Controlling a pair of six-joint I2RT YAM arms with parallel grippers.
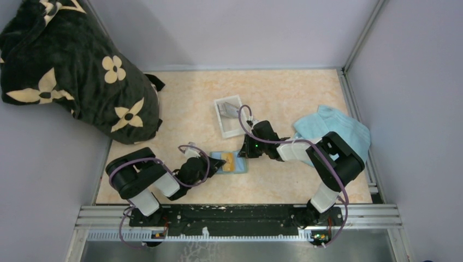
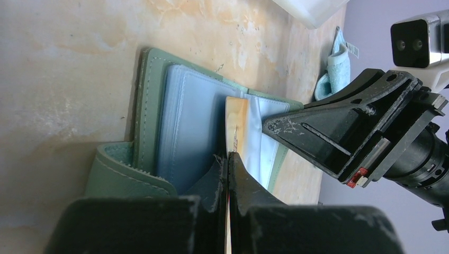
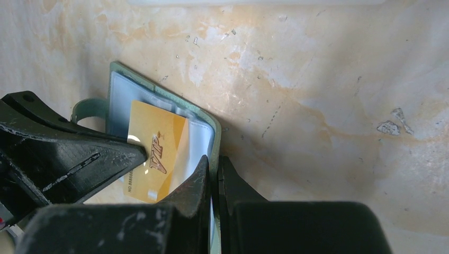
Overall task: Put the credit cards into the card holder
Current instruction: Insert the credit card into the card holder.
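My right claw (image 3: 213,165) clamped the card holder (image 2: 151,100) edge, lower centre, steadying it; my left claw (image 2: 227,161) pinched the orange credit card (image 3: 159,153) over its slots.

You've got a glossy orange-yellow plastic credit card (image 3: 156,153) there, catching the light. The card holder (image 2: 144,116) shows matt grey-green leatherette, stitched at the edge, with shiny pale-blue plastic sleeves inside. Your left gripper (image 2: 227,157) is matt black plastic, scuffed pale. Smooth marbled tabletop (image 3: 328,106), scratched and flecked. The towel (image 1: 338,123) is soft blue cloth.
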